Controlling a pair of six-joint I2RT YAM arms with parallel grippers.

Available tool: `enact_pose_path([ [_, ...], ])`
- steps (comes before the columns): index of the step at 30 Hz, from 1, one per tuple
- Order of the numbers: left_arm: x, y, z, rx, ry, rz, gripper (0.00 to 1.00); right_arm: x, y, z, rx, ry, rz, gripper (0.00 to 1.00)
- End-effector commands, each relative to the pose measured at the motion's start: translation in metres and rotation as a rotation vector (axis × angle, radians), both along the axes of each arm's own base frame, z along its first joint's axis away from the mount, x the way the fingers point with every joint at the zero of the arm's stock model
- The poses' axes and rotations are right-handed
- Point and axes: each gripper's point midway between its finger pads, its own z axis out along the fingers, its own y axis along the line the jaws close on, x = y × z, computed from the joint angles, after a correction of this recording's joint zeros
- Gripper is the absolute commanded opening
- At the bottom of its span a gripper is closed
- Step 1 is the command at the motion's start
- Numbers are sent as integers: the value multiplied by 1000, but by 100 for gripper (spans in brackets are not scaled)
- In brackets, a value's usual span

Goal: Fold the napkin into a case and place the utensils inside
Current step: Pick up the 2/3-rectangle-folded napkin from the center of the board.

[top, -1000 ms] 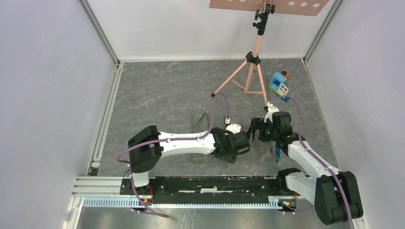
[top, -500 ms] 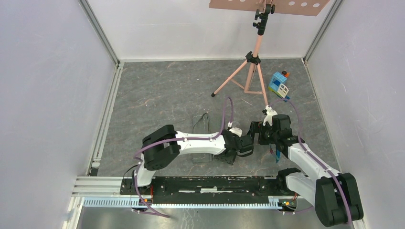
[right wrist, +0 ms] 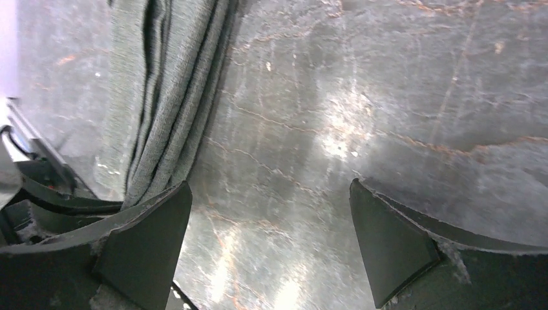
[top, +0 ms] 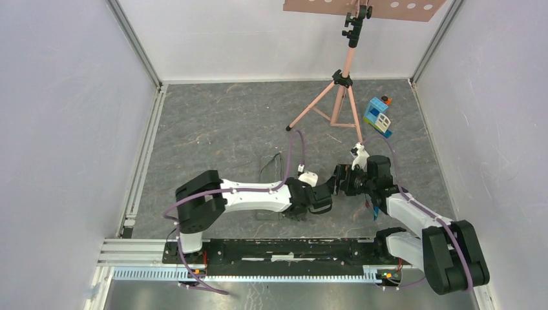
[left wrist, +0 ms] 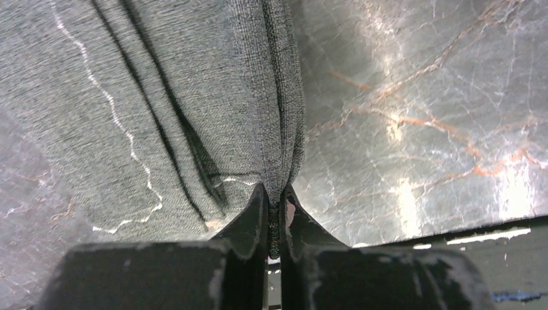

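Now: L gripper [left wrist: 274, 197] clamped onto napkin [left wrist: 194, 97] edge, prev. open; R gripper [right wrist: 269, 194] held wide, empty; fold judged ready.

Robot lab test cell, white panel walls [top: 64, 129], alu extrusion rail [top: 129, 248], pink tripod [top: 342, 79], marbled floor [top: 213, 123]

The left gripper [left wrist: 274, 197] has closed on the edge of the napkin [left wrist: 207, 90] — a second ago its jaws stood apart. Its arm has pulled back leftward, and the cloth now bunches into folds. The right gripper [top: 338, 179] has edged slightly left — nearer the other.
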Motion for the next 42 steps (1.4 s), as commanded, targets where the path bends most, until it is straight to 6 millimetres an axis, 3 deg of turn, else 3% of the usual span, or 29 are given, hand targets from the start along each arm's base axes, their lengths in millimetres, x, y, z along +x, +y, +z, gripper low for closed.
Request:
enact_pose_path([
  [1,5,-11,35,-169,-45,61,2,13,28,25,183,-36,2,98],
  [7,5,-3,38,-187,-34,72,2,13,74,42,366,16,25,98],
  [14,6,-2,37,-192,-20,66,2,17,102,42,438,62,-26,98],
  [20,6,-1,42,-202,-23,59,2,7,111,25,445,134,-39,98],
  [30,6,0,47,-211,-22,51,2,6,117,15,452,173,-65,98],
  [42,6,0,48,-219,-18,47,2,24,126,18,510,142,-64,83],
])
